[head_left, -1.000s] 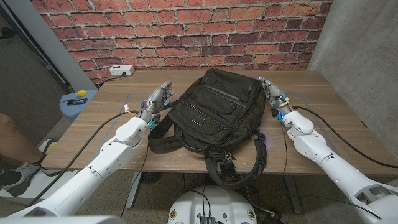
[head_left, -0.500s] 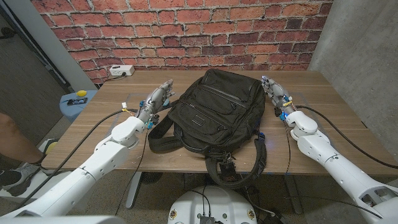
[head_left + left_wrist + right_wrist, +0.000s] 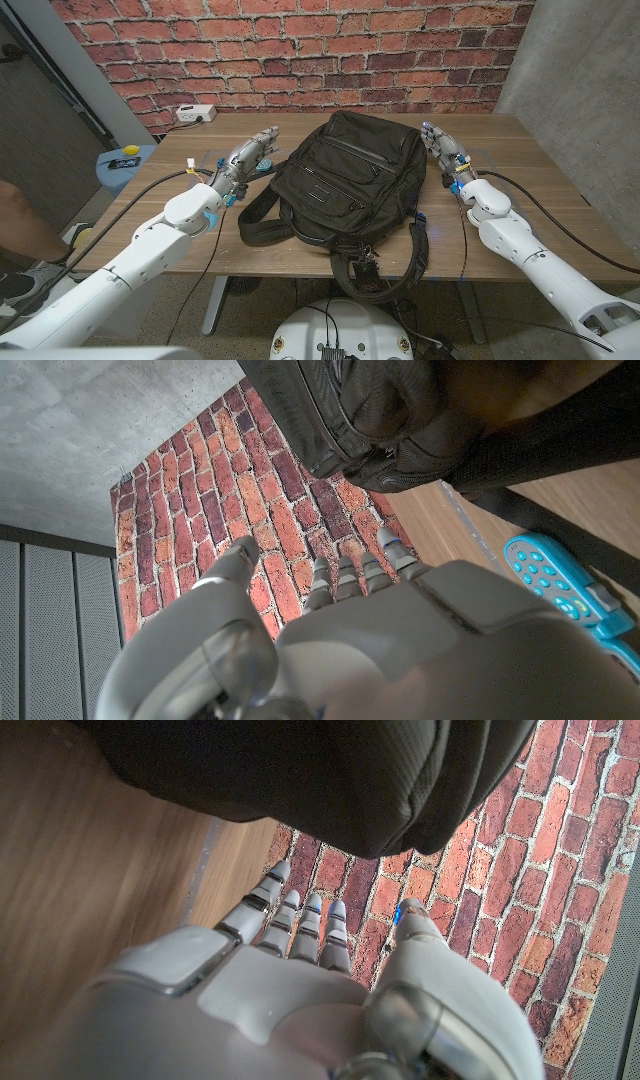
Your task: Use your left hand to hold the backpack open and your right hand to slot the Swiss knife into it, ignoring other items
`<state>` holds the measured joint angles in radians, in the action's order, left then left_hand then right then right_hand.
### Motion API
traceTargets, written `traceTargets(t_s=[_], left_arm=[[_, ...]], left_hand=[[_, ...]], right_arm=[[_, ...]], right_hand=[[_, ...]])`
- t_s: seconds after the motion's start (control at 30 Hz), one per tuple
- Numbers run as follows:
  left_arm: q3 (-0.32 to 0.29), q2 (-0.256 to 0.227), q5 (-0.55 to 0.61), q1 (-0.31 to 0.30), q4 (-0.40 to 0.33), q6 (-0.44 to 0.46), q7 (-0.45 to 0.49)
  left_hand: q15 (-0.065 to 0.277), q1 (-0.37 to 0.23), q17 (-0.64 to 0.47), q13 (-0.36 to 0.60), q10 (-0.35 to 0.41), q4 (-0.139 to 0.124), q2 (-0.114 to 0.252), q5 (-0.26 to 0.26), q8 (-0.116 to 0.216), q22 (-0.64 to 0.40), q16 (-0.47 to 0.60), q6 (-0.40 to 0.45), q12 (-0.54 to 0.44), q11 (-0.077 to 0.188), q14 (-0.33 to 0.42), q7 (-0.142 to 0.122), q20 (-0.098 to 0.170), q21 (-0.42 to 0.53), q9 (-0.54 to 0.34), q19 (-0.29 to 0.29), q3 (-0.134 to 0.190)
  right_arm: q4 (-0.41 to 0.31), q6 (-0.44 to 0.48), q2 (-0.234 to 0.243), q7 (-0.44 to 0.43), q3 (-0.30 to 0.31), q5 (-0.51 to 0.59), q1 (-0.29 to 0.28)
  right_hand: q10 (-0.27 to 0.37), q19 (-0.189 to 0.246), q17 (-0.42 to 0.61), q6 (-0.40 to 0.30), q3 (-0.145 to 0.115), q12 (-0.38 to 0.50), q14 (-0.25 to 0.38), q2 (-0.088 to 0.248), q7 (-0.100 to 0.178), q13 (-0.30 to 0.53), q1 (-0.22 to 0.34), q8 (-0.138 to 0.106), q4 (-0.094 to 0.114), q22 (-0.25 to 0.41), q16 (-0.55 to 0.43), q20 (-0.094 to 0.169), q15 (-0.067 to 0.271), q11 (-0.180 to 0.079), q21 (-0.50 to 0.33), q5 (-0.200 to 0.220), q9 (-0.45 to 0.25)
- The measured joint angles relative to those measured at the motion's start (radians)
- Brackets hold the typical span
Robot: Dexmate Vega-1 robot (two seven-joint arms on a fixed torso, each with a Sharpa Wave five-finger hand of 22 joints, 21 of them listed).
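The backpack (image 3: 345, 185) is lying zipped on the surface (image 3: 540, 190) (no Swiss knife visible). The left hand (image 3: 243, 160) and right hand (image 3: 443, 152) are flanking it, fingers extended, grasping nothing. The risk: the left hand snagging the loose strap (image 3: 262, 215) instead of the zipper.

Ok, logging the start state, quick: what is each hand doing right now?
Left hand: open, holding nothing, beside the black backpack.
Right hand: open, holding nothing, at the backpack's other side.
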<state>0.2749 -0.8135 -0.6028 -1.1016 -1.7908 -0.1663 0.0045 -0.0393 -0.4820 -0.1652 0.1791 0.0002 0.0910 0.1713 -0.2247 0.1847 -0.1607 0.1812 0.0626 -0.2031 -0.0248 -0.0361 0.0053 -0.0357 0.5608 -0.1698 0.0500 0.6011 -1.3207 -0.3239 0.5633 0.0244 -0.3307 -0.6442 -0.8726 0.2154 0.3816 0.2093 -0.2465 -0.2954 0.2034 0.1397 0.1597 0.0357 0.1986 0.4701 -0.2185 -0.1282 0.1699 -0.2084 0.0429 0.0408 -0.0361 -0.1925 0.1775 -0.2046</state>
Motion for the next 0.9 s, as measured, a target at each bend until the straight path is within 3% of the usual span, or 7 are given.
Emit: traceTargets(t_s=[0.17, 0.57, 0.8, 0.9], left_arm=[[-0.028, -0.043, 0.008, -0.034, -0.031, -0.005, -0.011], [-0.090, -0.114, 0.044, -0.105, -0.083, -0.034, -0.021], [-0.119, -0.141, 0.067, -0.131, -0.097, -0.050, -0.031], [-0.127, -0.151, 0.079, -0.138, -0.101, -0.055, -0.038]], left_hand=[[0.006, -0.019, 0.002, 0.000, 0.001, 0.027, -0.002, -0.019, 0.000, 0.000, 0.000, 0.005, 0.000, 0.010, 0.006, -0.005, 0.005, -0.011, 0.000, -0.005, 0.011], [0.015, -0.058, 0.002, 0.000, -0.006, 0.061, -0.001, -0.056, 0.000, 0.000, 0.000, 0.024, 0.004, 0.016, -0.003, -0.009, 0.011, -0.026, 0.000, -0.011, 0.033], [0.026, -0.128, 0.000, 0.000, 0.000, 0.096, -0.004, -0.113, 0.000, 0.000, 0.000, 0.038, 0.004, 0.022, 0.000, -0.016, 0.021, -0.054, 0.000, -0.029, 0.066], [0.031, -0.140, 0.000, 0.000, -0.005, 0.097, -0.007, -0.124, 0.000, 0.000, -0.004, 0.041, 0.004, 0.026, -0.005, -0.020, 0.023, -0.058, 0.000, -0.034, 0.072]], right_arm=[[-0.010, 0.000, -0.001, -0.009, 0.000, 0.002, -0.007], [-0.041, 0.000, 0.000, -0.033, 0.005, 0.009, -0.031], [-0.055, 0.000, 0.003, -0.045, 0.008, 0.012, -0.043], [-0.059, -0.001, 0.003, -0.049, 0.009, 0.013, -0.047]], right_hand=[[0.000, 0.000, 0.000, 0.000, 0.000, 0.000, 0.000, 0.000, 0.000, 0.000, 0.000, 0.000, 0.000, 0.000, 0.000, 0.000, 0.000, 0.000, 0.000, 0.000, 0.000], [0.000, 0.000, -0.005, 0.000, 0.000, 0.000, 0.000, 0.005, 0.000, 0.000, 0.005, 0.004, 0.000, 0.000, 0.000, 0.000, 0.000, 0.000, 0.000, 0.000, 0.000], [0.000, 0.000, -0.005, -0.006, 0.000, 0.000, 0.000, 0.005, -0.006, 0.000, 0.005, 0.004, 0.000, 0.000, 0.000, 0.000, 0.000, 0.000, 0.000, 0.000, 0.000], [0.000, 0.000, -0.005, -0.005, -0.003, 0.000, 0.000, 0.005, -0.006, 0.000, 0.005, 0.004, -0.003, 0.000, 0.000, 0.000, 0.000, 0.000, 0.000, 0.000, 0.000]])
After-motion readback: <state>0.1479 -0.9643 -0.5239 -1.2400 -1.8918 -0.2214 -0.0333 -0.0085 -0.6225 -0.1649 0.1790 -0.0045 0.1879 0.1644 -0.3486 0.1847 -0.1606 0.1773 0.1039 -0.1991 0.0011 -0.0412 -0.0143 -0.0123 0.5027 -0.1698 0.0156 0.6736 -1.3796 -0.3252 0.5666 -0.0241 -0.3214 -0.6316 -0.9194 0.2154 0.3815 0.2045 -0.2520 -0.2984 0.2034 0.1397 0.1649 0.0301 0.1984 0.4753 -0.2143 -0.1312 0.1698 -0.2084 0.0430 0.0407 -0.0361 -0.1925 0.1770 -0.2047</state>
